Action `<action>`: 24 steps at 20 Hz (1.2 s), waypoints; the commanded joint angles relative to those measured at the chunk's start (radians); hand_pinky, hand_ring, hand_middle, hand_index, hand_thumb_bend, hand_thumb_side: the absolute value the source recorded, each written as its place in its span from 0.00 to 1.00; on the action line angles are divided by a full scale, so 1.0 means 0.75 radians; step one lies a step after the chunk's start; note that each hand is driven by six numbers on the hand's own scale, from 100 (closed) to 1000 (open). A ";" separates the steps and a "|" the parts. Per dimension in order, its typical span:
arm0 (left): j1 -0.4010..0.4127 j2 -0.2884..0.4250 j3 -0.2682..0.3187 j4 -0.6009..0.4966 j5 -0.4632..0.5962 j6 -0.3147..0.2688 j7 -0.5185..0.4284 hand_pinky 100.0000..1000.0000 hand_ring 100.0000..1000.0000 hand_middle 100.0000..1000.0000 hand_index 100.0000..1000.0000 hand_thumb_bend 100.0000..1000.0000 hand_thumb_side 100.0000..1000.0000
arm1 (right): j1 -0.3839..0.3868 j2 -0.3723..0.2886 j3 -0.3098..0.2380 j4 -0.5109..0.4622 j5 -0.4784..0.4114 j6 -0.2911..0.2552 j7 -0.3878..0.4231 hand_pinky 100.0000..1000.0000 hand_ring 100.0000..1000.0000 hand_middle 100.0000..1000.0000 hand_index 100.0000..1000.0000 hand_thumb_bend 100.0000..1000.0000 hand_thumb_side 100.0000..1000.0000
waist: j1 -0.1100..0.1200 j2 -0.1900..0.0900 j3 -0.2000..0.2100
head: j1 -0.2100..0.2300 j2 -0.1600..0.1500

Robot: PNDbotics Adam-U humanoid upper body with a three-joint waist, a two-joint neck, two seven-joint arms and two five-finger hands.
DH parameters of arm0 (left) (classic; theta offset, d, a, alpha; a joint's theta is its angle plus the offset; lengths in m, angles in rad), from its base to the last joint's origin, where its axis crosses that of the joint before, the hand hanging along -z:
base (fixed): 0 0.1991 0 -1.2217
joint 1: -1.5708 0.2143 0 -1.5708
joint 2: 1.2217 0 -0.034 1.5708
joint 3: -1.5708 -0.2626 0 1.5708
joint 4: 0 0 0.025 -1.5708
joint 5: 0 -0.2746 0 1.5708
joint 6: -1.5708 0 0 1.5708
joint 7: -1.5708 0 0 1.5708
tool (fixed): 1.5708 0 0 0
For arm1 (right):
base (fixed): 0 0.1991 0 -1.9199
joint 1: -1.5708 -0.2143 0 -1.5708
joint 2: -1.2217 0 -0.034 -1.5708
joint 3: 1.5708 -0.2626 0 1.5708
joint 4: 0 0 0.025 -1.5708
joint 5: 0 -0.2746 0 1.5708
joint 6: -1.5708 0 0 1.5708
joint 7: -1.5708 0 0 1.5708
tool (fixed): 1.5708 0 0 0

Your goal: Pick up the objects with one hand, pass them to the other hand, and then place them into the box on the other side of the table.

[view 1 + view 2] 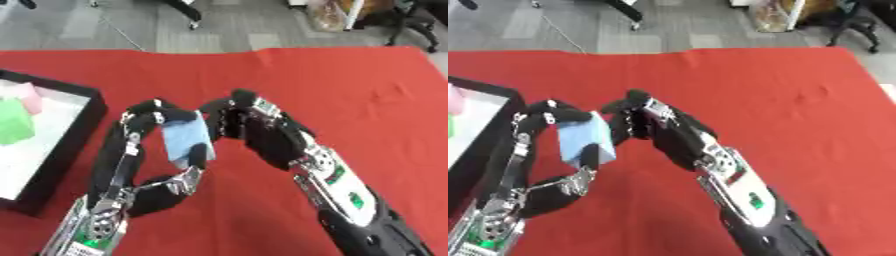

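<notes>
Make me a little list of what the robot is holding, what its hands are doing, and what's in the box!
held thing: light blue block
left hand: fingers and thumb curled round the block
right hand: fingers bent, right beside the block; touching it or not, cannot tell
box: black walls, at the table's left edge
in the box: green block, pink block
table cover: red cloth

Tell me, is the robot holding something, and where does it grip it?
Yes: the left hand pinches a light blue block by its top and bottom ends. The right hand sits just beside it.
</notes>
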 commanded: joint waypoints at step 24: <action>0.029 0.163 0.279 -0.150 0.199 0.110 0.213 0.43 0.28 0.21 0.48 0.00 0.31 | 0.063 0.042 -0.241 0.054 -0.096 -0.062 -0.432 0.64 0.60 0.54 0.72 0.25 1.00 | 0.013 -0.012 0.003 | 0.008 -0.012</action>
